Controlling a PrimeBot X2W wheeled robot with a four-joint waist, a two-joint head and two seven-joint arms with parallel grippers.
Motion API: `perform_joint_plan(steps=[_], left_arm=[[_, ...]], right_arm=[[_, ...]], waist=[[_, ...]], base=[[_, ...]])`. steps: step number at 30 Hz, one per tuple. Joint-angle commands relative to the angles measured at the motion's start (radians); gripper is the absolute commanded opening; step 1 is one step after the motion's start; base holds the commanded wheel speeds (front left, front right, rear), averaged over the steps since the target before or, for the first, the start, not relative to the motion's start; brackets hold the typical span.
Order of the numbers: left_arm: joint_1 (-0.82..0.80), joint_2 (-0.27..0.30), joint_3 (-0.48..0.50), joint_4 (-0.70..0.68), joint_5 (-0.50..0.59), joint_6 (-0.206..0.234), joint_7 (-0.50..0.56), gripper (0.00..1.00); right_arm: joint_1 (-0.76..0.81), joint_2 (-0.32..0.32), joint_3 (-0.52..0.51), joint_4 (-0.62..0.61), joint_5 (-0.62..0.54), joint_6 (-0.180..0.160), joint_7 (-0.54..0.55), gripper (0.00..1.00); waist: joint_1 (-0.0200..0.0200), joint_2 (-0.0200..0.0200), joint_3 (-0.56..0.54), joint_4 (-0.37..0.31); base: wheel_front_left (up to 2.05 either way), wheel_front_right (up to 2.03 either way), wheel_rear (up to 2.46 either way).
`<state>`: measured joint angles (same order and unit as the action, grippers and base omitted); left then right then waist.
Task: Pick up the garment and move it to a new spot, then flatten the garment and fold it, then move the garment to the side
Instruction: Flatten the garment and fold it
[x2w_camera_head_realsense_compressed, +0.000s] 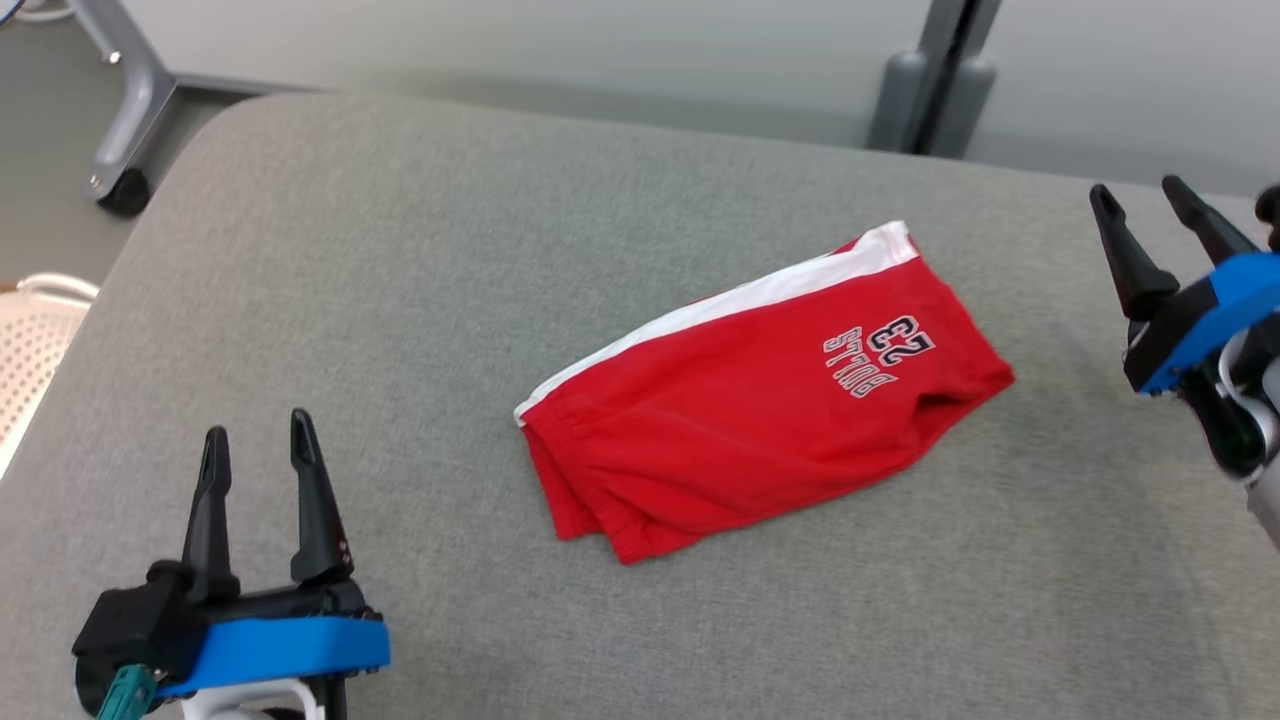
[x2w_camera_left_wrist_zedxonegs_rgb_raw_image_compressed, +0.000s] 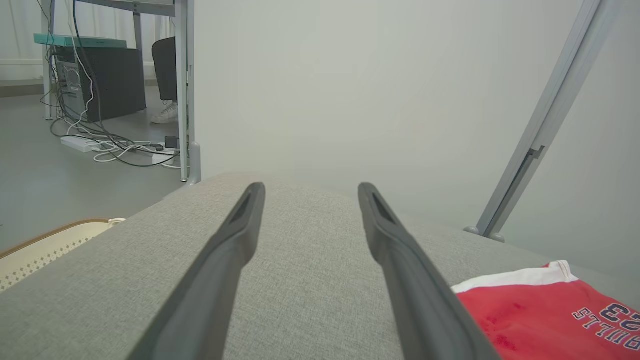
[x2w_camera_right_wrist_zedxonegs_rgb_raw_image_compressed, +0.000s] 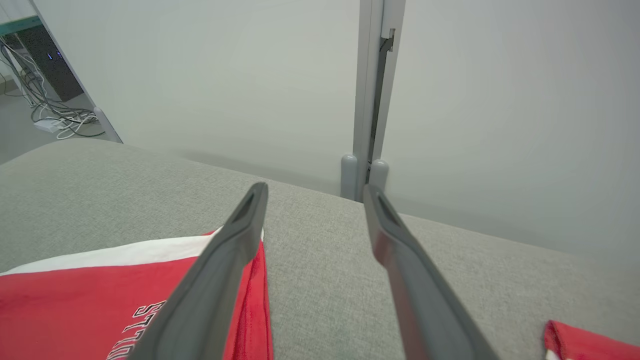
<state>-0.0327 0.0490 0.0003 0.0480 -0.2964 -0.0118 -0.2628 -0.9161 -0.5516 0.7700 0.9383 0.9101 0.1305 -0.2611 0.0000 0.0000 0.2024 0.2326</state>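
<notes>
Nearest me, I had the left pincer (x2w_camera_head_realsense_compressed: 257, 425) with its two fingers spread wide and nothing between them, above the grey fabric surface (x2w_camera_head_realsense_compressed: 420, 260); the red shorts (x2w_camera_head_realsense_compressed: 760, 420) lay folded ahead and to the right of it, well apart, flat on the fabric, with the white stripe along their far edge and the printed number upside down to me; farther on, the right pincer (x2w_camera_head_realsense_compressed: 1137, 188) had the shorts close on its left, its fingers equally wide and holding nothing; past its fingertips I saw a grey post (x2w_camera_right_wrist_zedxonegs_rgb_raw_image_compressed: 372, 100) against a pale partition (x2w_camera_right_wrist_zedxonegs_rgb_raw_image_compressed: 500, 100).
</notes>
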Motion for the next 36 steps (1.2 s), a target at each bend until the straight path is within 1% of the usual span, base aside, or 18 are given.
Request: perform_joint_plan(steps=[1,3,6,7,8,12,13,14,15,20,23,27,31,36], left_arm=[[0.02,0.003,0.014,0.001,0.009,-0.004,-0.002,1.0],[0.036,0.002,0.025,0.002,0.02,-0.009,-0.002,1.0],[0.061,0.002,0.041,0.001,0.035,-0.014,-0.002,1.0],[0.068,0.002,0.044,0.001,0.038,-0.014,-0.002,1.0],[0.081,0.002,0.044,0.0,0.051,-0.016,-0.002,1.0],[0.097,0.002,0.047,0.006,0.073,-0.024,-0.002,1.0],[0.097,0.002,0.047,0.006,0.073,-0.024,-0.002,1.0],[0.106,0.002,0.046,0.011,0.087,-0.03,-0.002,1.0],[0.106,0.002,0.046,0.011,0.087,-0.03,-0.002,1.0],[0.109,0.002,0.046,0.034,0.121,-0.046,-0.002,1.0],[0.112,0.003,0.049,0.051,0.136,-0.049,-0.002,1.0],[0.116,0.008,0.047,0.075,0.159,-0.054,-0.002,1.0],[0.111,0.011,0.039,0.094,0.176,-0.059,-0.002,1.0],[0.098,0.012,0.037,0.104,0.184,-0.061,-0.002,1.0]], right_arm=[[0.054,-0.005,-0.061,-0.037,-0.034,0.001,-0.005,1.0],[0.15,0.001,-0.172,-0.097,-0.095,0.0,-0.005,1.0],[0.29,0.031,-0.337,-0.202,-0.193,0.0,-0.005,1.0],[0.341,0.044,-0.388,-0.239,-0.228,0.001,-0.005,1.0],[0.438,0.076,-0.481,-0.308,-0.292,0.001,-0.005,1.0],[0.614,0.158,-0.635,-0.443,-0.404,0.0,-0.005,1.0],[0.614,0.158,-0.635,-0.443,-0.404,0.0,-0.005,1.0],[0.693,0.201,-0.694,-0.508,-0.447,0.001,-0.005,1.0],[0.693,0.201,-0.694,-0.508,-0.447,0.001,-0.005,1.0],[0.86,0.298,-0.798,-0.646,-0.542,0.001,0.002,1.0],[0.942,0.358,-0.84,-0.724,-0.585,0.001,0.027,1.0],[1.022,0.42,-0.87,-0.822,-0.628,0.001,0.063,1.0],[1.065,0.45,-0.882,-0.886,-0.658,0.001,0.095,1.0],[1.066,0.46,-0.883,-0.919,-0.673,0.001,0.126,1.0]], waist=[[0.0,0.0,-0.049,-0.046],[0.0,0.0,-0.075,-0.068],[0.0,0.0,-0.103,-0.097],[0.0,0.0,-0.111,-0.106],[0.0,0.0,-0.123,-0.119],[0.0,0.0,-0.14,-0.14],[0.0,0.0,-0.14,-0.14],[0.0,0.0,-0.147,-0.147],[0.0,0.0,-0.147,-0.147],[0.0,0.0,-0.163,-0.15],[0.0,0.0,-0.171,-0.149],[0.0,0.0,-0.179,-0.15],[0.0,0.0,-0.178,-0.152],[0.0,0.0,-0.173,-0.146]], base=[[0.0,0.0,0.0],[0.0,0.0,0.0],[0.0,0.0,0.0],[0.0,0.0,0.0],[0.0,0.0,0.0],[0.0,0.0,0.0],[0.0,0.0,0.0],[0.0,0.0,0.0],[0.0,0.0,0.0],[0.0,0.0,0.0],[0.0,0.0,0.0],[0.0,0.0,0.0],[0.0,0.0,0.0],[0.0,0.0,0.0]])
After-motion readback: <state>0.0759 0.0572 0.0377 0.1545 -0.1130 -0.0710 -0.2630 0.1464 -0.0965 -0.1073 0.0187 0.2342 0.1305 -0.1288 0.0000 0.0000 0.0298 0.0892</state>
